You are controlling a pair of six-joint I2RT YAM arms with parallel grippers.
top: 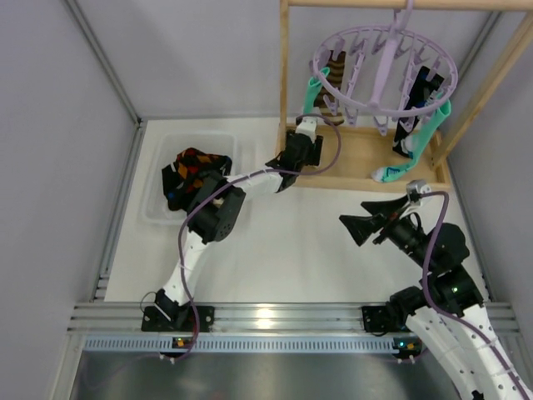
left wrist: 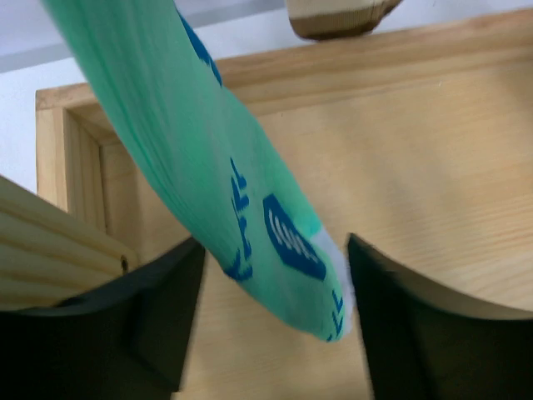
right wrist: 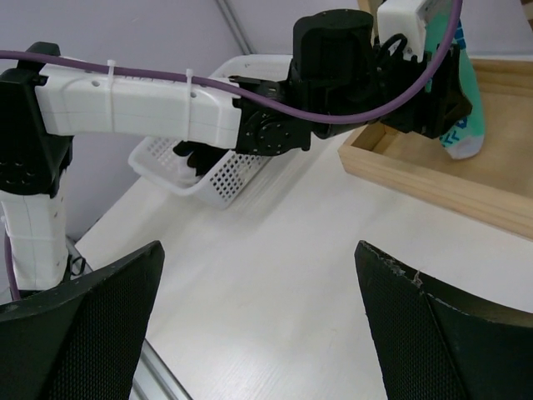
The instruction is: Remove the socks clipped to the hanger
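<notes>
- Under the top bar of the wooden rack (top: 285, 75), at the far right of the table (top: 300, 250): the hanger (top: 385, 71), a pale-purple ring with spokes and clips, hung by its hook. We see it in the top view only.
- Clipped to its left side: the left mint-green sock (top: 316, 96), hanging down with its white toe at the left gripper (top: 306, 135). Beside it hangs a brown-striped sock (top: 336, 67).
- Clipped to its right side: a dark sock (top: 419, 90) and the right mint-green sock (top: 420, 142), whose toe reaches the rack's tray base (top: 358, 162).
- Left wrist view: the left gripper (left wrist: 275, 246) has its jaws spread, one finger on either side of the left mint-green sock (left wrist: 208, 150). We see a gap on the left side; on the right we cannot tell whether it touches. Blue marks on the sock show here, as does the brown-striped sock's toe (left wrist: 341, 17) above the tray base (left wrist: 433, 167).
- Right wrist view: the same sock toe (right wrist: 465, 125) pokes out past the left gripper's black body, over the tray base (right wrist: 416, 179).
- Right gripper (top: 351, 223), (right wrist: 262, 333): jaws wide apart, holding nothing, above bare table and well apart from the rack.
- Far left: a white basket (top: 154, 212), (right wrist: 212, 179) holding argyle socks (top: 196, 162). Its mesh wall shows only in the right wrist view.
</notes>
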